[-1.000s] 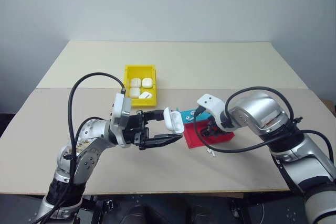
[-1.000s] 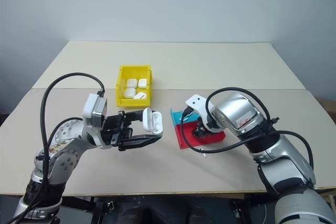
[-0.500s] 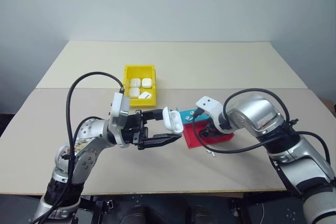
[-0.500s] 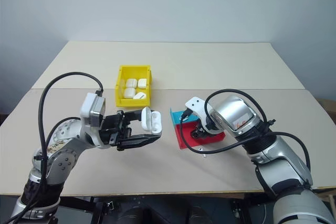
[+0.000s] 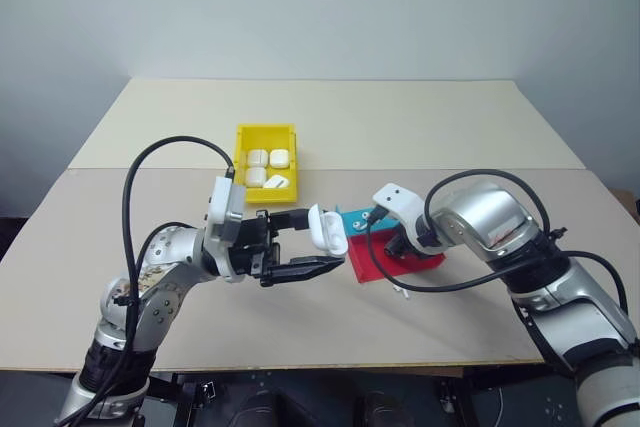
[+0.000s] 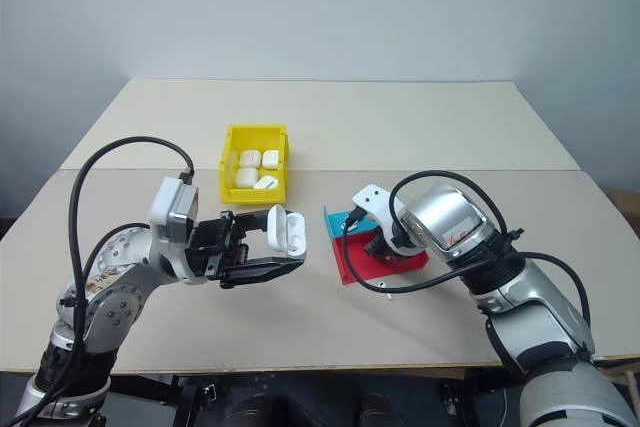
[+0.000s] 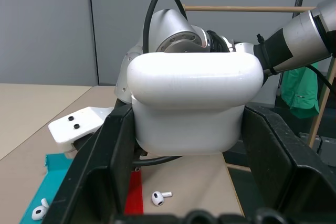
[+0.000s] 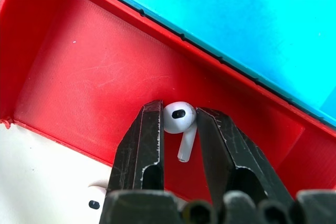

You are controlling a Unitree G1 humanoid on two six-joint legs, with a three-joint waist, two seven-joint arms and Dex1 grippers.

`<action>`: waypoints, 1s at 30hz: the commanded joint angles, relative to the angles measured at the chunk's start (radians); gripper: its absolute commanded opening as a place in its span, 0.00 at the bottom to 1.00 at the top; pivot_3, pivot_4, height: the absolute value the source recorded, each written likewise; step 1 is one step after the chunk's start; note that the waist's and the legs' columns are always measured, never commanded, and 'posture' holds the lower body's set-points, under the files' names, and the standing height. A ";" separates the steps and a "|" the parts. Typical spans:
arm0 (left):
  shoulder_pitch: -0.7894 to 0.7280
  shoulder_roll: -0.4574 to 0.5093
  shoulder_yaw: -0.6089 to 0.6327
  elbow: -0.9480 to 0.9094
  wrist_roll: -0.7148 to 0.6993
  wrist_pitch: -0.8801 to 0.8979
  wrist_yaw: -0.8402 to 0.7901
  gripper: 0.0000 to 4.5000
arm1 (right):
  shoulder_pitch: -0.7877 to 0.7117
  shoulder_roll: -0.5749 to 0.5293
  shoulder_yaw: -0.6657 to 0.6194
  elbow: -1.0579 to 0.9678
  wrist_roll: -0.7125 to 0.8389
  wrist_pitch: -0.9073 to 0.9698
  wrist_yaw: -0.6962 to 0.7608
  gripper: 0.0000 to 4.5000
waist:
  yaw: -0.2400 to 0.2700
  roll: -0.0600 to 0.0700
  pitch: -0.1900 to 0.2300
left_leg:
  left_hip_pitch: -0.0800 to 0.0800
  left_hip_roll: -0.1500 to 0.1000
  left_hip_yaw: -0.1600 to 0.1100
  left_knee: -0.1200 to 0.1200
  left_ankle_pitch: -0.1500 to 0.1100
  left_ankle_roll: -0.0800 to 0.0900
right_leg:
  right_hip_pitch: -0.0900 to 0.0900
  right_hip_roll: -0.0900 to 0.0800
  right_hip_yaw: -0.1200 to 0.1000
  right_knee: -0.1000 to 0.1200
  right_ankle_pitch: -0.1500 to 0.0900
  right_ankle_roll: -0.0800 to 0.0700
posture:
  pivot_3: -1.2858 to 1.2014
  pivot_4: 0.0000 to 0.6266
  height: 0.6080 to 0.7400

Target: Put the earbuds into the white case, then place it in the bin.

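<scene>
My left gripper (image 5: 318,242) is shut on the white case (image 5: 328,230), held above the table with its lid open and seen close up in the left wrist view (image 7: 194,103). My right gripper (image 8: 179,111) points down into the red half of the tray (image 8: 79,77). Its two fingers press on either side of a tiny white earbud (image 8: 178,119), whose stem hangs down between them. Another earbud (image 7: 158,198) lies on the table beside the tray, and two more (image 7: 38,212) rest on the teal half. The yellow bin (image 5: 266,137) stands farther back on the left.
Several white cases (image 5: 268,167) lie inside the yellow bin. The teal-and-red tray (image 5: 365,262) sits at mid-table under my right wrist. Black cables loop over both arms. A seam crosses the beige table (image 5: 400,127) behind the tray.
</scene>
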 commanded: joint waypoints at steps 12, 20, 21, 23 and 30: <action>-0.098 0.001 0.025 0.062 -0.031 0.009 -0.053 0.62 | 0.274 0.050 -0.639 -0.297 0.167 -0.425 0.113 0.25 | 0.014 0.000 0.000 | -0.001 0.000 -0.001 0.000 0.000 0.000 | 0.000 0.000 -0.001 -0.001 0.000 0.000 | 0.52 0.24 1.00; -0.238 -0.037 -0.016 0.209 -0.015 0.048 -0.126 0.62 | 0.437 0.245 -0.875 -0.511 0.412 -0.685 0.125 0.25 | 0.014 0.000 0.000 | -0.001 0.000 -0.001 0.000 0.000 0.000 | 0.001 0.000 -0.001 -0.001 0.000 0.000 | 0.52 0.24 1.00; -0.252 -0.043 -0.024 0.224 -0.008 0.051 -0.135 0.62 | 0.440 0.255 -0.893 -0.523 0.461 -0.695 0.129 0.25 | 0.013 0.000 0.000 | -0.001 0.000 -0.001 0.000 0.000 0.000 | 0.000 0.000 -0.001 -0.001 0.000 0.000 | 0.52 0.24 1.00; -0.275 -0.051 -0.034 0.252 0.002 0.053 -0.150 0.62 | 0.444 0.266 -0.909 -0.544 0.539 -0.715 0.132 0.25 | 0.013 0.000 0.000 | -0.001 0.000 -0.001 0.000 0.000 0.000 | 0.001 0.001 -0.001 0.000 0.000 0.000 | 0.52 0.24 1.00; -0.348 -0.090 -0.049 0.314 0.006 0.075 -0.181 0.62 | 0.457 0.237 -0.825 -0.568 0.616 -0.771 0.180 0.25 | 0.012 0.000 0.000 | 0.001 0.000 -0.001 0.000 0.000 0.000 | 0.002 0.001 -0.001 0.000 0.000 0.000 | 0.52 0.24 1.00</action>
